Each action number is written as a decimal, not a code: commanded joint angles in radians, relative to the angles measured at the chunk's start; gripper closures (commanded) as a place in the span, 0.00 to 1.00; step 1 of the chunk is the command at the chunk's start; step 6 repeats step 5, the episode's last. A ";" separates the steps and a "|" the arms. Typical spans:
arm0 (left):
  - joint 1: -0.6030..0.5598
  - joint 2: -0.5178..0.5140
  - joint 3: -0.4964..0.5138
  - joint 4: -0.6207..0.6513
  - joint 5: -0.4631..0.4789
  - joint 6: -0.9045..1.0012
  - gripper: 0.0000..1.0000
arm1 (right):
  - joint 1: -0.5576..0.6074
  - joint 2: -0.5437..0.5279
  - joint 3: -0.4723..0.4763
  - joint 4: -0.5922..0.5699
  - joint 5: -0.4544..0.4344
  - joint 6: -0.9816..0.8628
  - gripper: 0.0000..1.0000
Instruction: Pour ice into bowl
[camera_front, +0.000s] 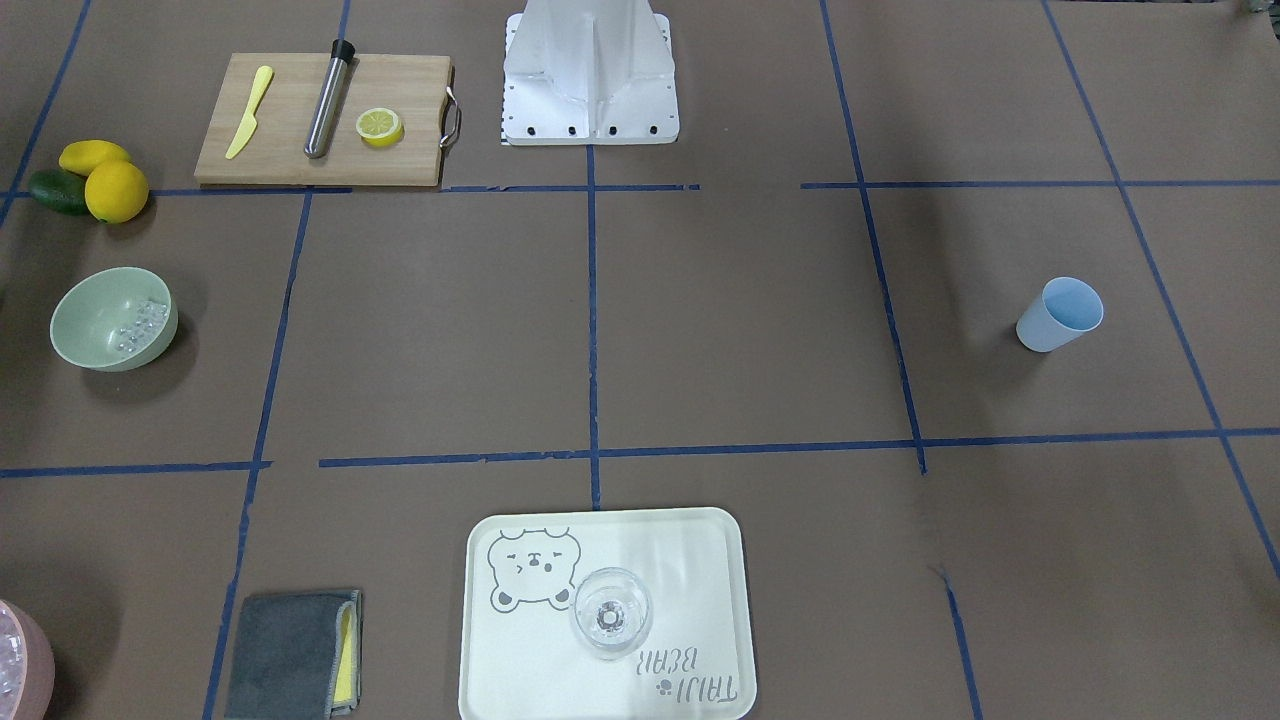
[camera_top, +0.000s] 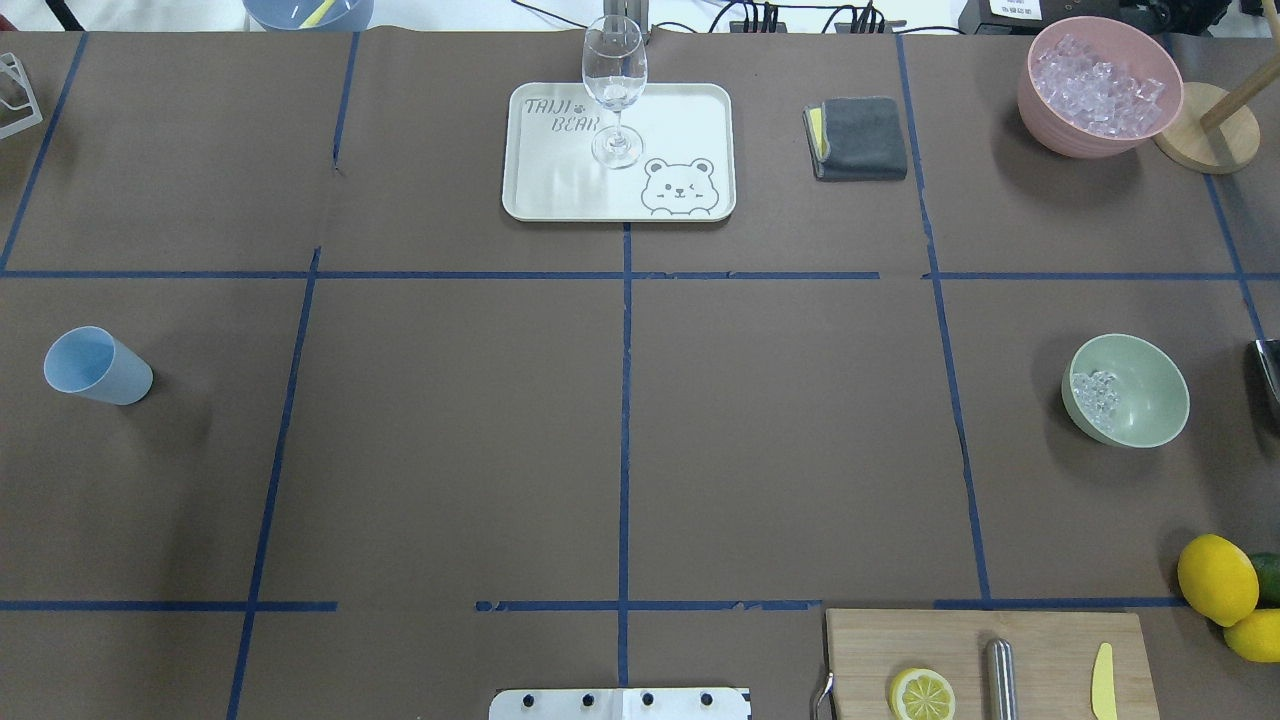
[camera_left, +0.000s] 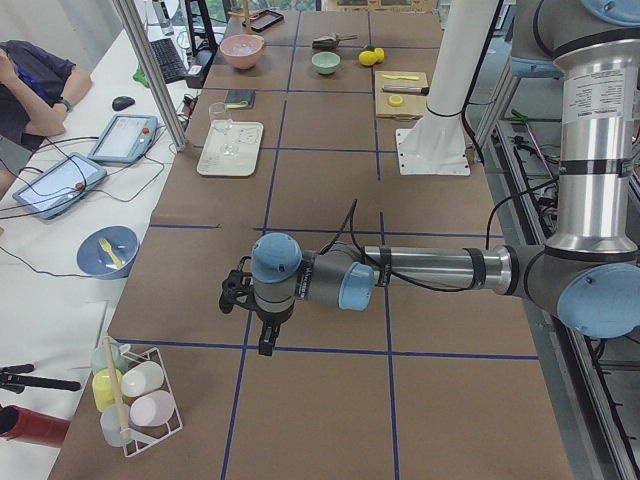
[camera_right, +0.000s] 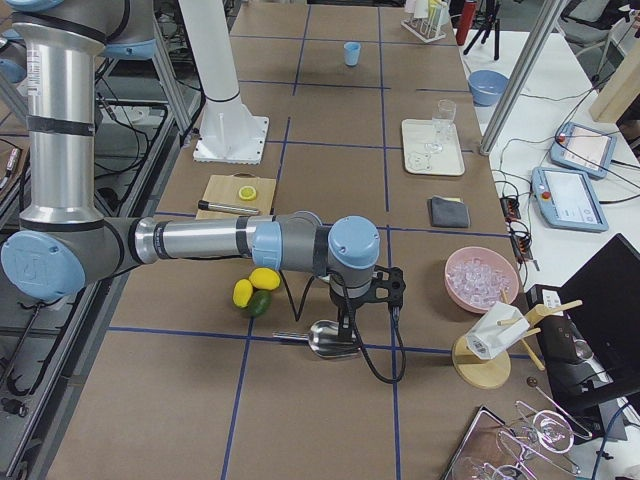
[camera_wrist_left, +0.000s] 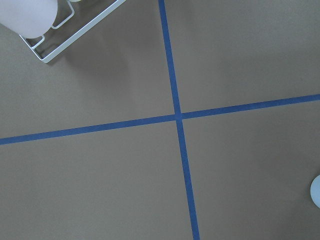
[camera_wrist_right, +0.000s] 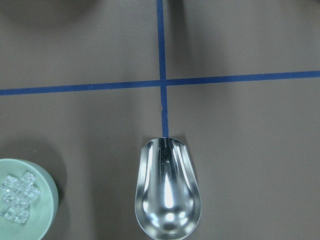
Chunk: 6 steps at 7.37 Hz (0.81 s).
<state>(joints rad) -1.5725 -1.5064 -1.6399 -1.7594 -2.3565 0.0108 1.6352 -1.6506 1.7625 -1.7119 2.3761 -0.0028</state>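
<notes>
The sage-green bowl (camera_top: 1140, 395) stands at the table's right side with a small heap of ice (camera_top: 1095, 395) inside it. The front view shows the same bowl (camera_front: 100, 335) holding ice (camera_front: 140, 325). In the right wrist view the bowl (camera_wrist_right: 42, 200) and ice (camera_wrist_right: 15, 197) sit at the lower left, beside an empty metal scoop (camera_wrist_right: 167, 187). My right gripper (camera_right: 375, 292) hangs over the scoop (camera_right: 325, 337), which lies on the table. My left gripper (camera_left: 238, 292) hovers well above bare table. My right gripper is open. Whether the left gripper is open or shut I cannot tell.
A pink bowl of clear cubes (camera_top: 1100, 85) stands at the far right. A tray (camera_top: 560, 190) carries a stemmed glass (camera_top: 613, 80). Also here are a blue cup (camera_top: 97, 365), a grey cloth (camera_top: 860, 138), lemons (camera_top: 1215, 578) and a cutting board (camera_top: 1040, 640) with tools.
</notes>
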 joint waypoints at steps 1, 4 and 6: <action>0.000 0.000 0.000 0.000 -0.001 0.001 0.00 | 0.000 0.002 0.000 0.000 0.002 0.001 0.00; 0.000 0.000 -0.001 -0.002 -0.001 0.001 0.00 | 0.000 0.009 -0.002 0.000 0.000 0.003 0.00; 0.000 0.000 0.000 -0.002 -0.001 0.003 0.00 | 0.000 0.009 -0.002 0.000 0.002 0.006 0.00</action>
